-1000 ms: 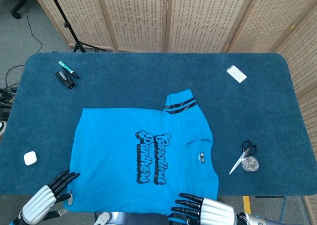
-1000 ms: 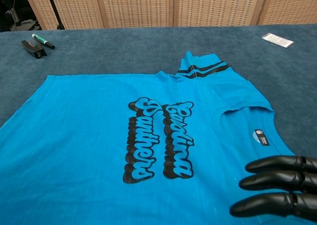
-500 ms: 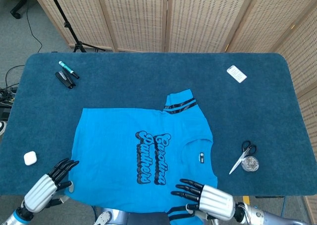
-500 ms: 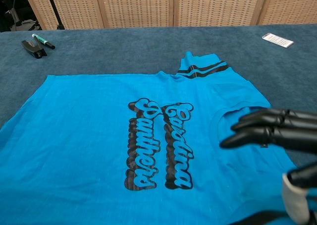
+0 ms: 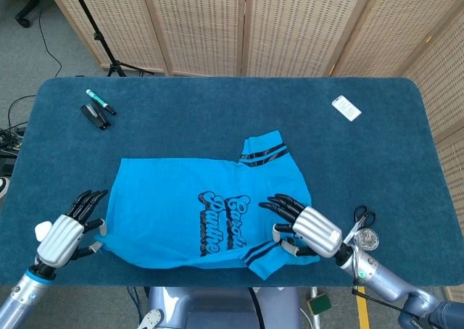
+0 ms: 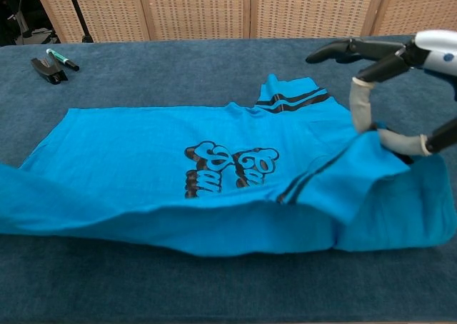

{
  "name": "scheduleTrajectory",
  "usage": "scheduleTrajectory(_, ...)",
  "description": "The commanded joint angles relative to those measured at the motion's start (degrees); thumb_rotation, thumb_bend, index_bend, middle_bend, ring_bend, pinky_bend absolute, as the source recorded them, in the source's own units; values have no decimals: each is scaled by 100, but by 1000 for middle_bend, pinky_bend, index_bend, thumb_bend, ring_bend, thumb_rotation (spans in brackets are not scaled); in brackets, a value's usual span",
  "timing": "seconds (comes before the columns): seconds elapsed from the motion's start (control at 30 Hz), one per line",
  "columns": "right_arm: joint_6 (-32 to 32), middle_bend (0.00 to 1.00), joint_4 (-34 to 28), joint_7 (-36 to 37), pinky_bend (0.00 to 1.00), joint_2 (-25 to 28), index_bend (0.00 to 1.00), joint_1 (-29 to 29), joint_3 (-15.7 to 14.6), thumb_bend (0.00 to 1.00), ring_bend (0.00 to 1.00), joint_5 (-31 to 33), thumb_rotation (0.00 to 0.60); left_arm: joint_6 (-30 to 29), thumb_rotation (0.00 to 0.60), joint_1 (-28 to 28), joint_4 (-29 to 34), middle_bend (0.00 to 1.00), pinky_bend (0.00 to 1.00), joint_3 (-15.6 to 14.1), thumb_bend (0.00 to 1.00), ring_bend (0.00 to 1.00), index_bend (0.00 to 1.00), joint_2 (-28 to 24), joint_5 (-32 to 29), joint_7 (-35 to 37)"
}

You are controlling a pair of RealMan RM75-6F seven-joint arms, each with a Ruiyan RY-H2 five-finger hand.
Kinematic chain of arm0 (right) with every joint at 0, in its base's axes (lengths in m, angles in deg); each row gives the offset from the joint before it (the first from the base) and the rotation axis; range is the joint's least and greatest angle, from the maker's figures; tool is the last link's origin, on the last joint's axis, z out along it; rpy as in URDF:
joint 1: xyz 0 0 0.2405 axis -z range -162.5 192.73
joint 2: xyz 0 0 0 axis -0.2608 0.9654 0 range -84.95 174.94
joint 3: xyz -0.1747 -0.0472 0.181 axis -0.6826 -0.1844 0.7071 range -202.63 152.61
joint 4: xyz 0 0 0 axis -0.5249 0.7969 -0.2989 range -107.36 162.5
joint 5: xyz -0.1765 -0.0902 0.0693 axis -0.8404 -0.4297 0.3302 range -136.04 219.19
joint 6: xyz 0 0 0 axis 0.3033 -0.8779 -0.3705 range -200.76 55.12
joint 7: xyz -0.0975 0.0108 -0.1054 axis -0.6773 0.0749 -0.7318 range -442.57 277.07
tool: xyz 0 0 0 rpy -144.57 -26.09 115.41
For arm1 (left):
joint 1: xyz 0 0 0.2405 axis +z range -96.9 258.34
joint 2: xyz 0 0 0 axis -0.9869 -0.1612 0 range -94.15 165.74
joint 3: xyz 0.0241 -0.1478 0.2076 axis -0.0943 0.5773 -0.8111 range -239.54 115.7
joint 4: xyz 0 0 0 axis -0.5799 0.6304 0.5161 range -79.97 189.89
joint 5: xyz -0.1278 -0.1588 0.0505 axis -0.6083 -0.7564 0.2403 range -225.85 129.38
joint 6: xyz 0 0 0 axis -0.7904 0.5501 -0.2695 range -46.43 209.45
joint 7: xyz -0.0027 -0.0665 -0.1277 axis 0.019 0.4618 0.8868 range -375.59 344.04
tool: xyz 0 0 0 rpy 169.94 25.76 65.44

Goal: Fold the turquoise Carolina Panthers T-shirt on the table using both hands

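The turquoise Carolina Panthers T-shirt lies across the middle of the table, its black lettering partly covered. Its near edge is raised and rolled toward the table's far side, forming a long fold. My right hand grips the near right part of the shirt, where a striped sleeve hangs below it; in the chest view the right hand pinches the cloth from the side. My left hand holds the near left corner of the shirt with its thumb, the other fingers spread. The second striped sleeve lies flat at the far side.
A green marker and a black stapler lie at the far left. A white card sits far right. Scissors and a small clear round object lie right of my right hand. A white case is beside my left hand.
Both hands rose from the table's near edge and moved toward the far side, carrying the shirt's near edge with them. The lower half of the lettering is now covered by the fold.
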Motion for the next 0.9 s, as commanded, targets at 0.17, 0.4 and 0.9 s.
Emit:
scheduleTrajectory(0.17,1125,95,34,333,64,1,650,-620,898,543,0,1226,600,1544,600,-699,1376,0,0,1066,514,0,729,-705,-1682,-1073)
scheduleTrajectory(0.4,1979,95,632,594,64,-299,654,-980,1350,543,0,2030,600,2344,600,-1117,1396,0,0,1549,514,0,731,-649,-2591,-1498)
scheduleTrajectory(0.9,3683,98,3234,1307,64,-1728,654,-1646,1665,543,0,2893,600,3685,600,-1965,-75,0,0,2036,513,0,731,368,-3916,-1982)
